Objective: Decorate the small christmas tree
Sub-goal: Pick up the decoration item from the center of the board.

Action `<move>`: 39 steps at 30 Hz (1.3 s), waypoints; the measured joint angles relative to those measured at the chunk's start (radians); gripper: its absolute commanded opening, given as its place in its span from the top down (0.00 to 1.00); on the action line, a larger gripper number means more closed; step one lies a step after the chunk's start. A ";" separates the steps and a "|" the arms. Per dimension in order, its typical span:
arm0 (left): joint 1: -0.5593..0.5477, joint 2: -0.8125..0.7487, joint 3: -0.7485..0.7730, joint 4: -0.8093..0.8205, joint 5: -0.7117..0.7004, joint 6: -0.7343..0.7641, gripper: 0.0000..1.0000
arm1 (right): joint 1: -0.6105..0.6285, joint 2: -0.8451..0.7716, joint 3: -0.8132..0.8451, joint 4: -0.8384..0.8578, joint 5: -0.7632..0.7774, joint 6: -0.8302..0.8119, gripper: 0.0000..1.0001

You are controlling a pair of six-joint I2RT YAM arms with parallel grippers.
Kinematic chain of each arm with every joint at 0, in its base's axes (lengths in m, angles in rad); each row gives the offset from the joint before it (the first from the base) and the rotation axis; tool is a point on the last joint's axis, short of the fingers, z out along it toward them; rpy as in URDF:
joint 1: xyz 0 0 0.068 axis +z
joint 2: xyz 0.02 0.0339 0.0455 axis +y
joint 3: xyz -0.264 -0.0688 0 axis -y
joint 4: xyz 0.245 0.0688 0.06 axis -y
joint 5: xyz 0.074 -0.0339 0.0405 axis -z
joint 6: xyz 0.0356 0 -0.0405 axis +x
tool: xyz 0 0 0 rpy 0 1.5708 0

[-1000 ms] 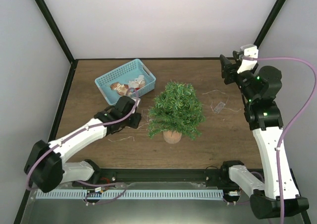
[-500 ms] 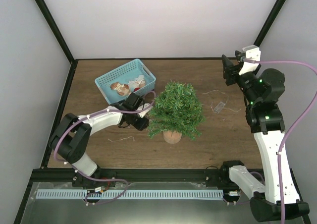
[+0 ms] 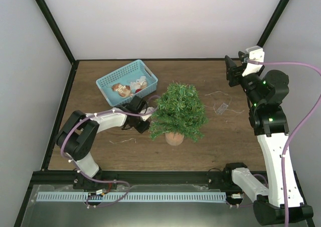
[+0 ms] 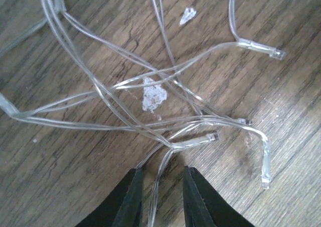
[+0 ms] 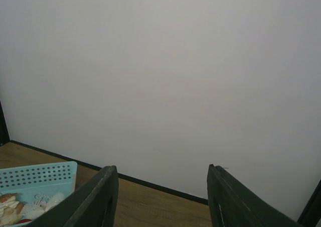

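Small christmas tree (image 3: pixel 178 111) upright mid-table (image 3: pixel 115 156), likely light, tippy, springy, so steady it by the pot (image 3: pixel 174 138); left gripper (image 4: pixel 161 171) nearly closed around a limp light string (image 4: pixel 172 147) strand beside it, can't tell if pinched; right gripper (image 5: pixel 160 169) apart, empty.

Built as two arms, left arm (image 3: pixel 108 119) and right arm (image 3: pixel 273 146): white shells between bulky black joints. Carries a lilac cable (image 3: pixel 288 63) looped along each. Glows green at small lights (image 3: pixel 261 79) on the right. Ends in matte black tapered fingers (image 4: pixel 128 202).
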 measured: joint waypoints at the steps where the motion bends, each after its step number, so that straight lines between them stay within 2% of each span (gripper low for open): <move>1: 0.000 0.001 0.000 0.005 0.000 0.005 0.88 | 0.000 0.000 0.000 0.000 0.000 0.000 0.49; 3: 0.000 0.002 0.000 0.007 -0.003 0.018 0.95 | 0.000 0.000 0.000 0.000 0.000 0.000 0.49; 8: -0.001 -0.042 -0.002 -0.019 -0.013 0.004 0.96 | 0.000 0.000 0.000 -0.001 0.000 0.000 0.49; 13: -0.001 -0.261 0.016 -0.049 -0.030 -0.070 0.96 | 0.000 0.000 0.000 -0.007 0.000 0.005 0.51; 19: -0.001 -0.405 0.122 -0.076 -0.084 -0.158 0.96 | 0.000 0.008 0.002 -0.007 -0.010 0.023 0.51; 28: -0.001 -0.401 0.522 -0.192 -0.203 -0.214 0.96 | 0.000 0.093 0.029 0.066 -0.174 0.004 0.48; 35: -0.002 -0.266 0.922 -0.224 -0.161 -0.188 0.96 | 0.000 0.257 0.113 0.150 -0.371 -0.045 0.48; 39: -0.001 -0.219 1.017 -0.204 -0.092 -0.169 0.96 | 0.001 0.367 0.218 0.158 -0.516 -0.051 0.49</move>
